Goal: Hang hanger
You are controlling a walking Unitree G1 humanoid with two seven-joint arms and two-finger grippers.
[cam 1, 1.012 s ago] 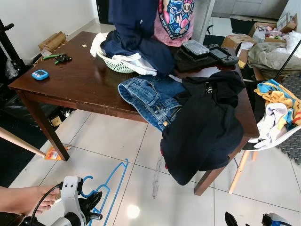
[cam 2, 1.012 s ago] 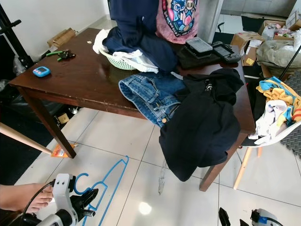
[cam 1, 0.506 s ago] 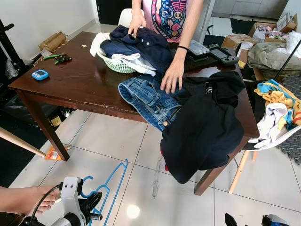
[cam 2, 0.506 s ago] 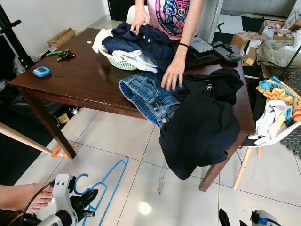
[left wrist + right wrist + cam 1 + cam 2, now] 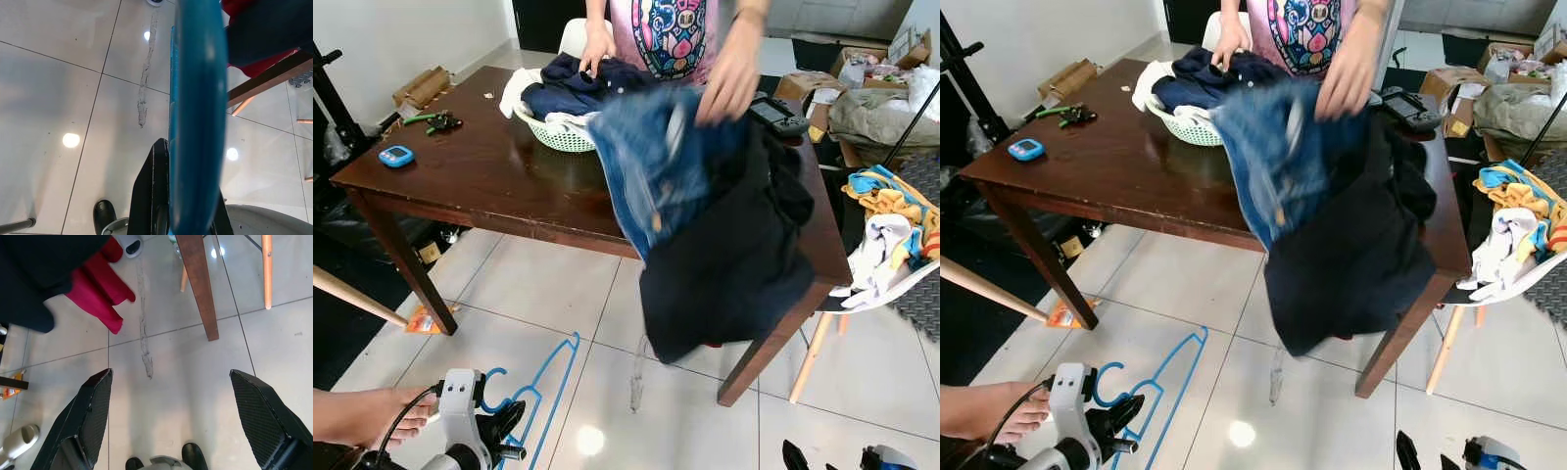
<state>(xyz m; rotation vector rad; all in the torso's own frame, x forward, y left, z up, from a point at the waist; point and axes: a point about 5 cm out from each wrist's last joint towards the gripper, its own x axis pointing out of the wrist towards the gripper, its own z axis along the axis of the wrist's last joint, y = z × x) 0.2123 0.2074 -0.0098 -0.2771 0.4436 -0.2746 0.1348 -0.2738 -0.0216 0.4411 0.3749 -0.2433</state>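
A blue plastic hanger (image 5: pixel 545 390) hangs low over the tiled floor at my lower left, with my left gripper (image 5: pixel 509 427) shut on it near the hook. In the left wrist view the hanger's blue bar (image 5: pixel 197 117) runs between the black fingers (image 5: pixel 153 196). My right gripper (image 5: pixel 176 416) is open over bare tiles, with nothing between its fingertips (image 5: pixel 93 406). A person's hand (image 5: pixel 731 80) behind the wooden table (image 5: pixel 470 171) lifts blue jeans (image 5: pixel 651 166) and a black garment (image 5: pixel 724 264).
A green basket (image 5: pixel 553 135) of clothes, a blue timer (image 5: pixel 396 155) and pliers (image 5: pixel 435 121) sit on the table. A chair (image 5: pixel 891 245) piled with clothes stands on the right. A person's bare foot (image 5: pixel 362 416) lies beside my left arm. Open tiled floor lies ahead.
The person's hand has lifted the jeans and the black garment off the table edge. Both grippers and the hanger have stayed put.
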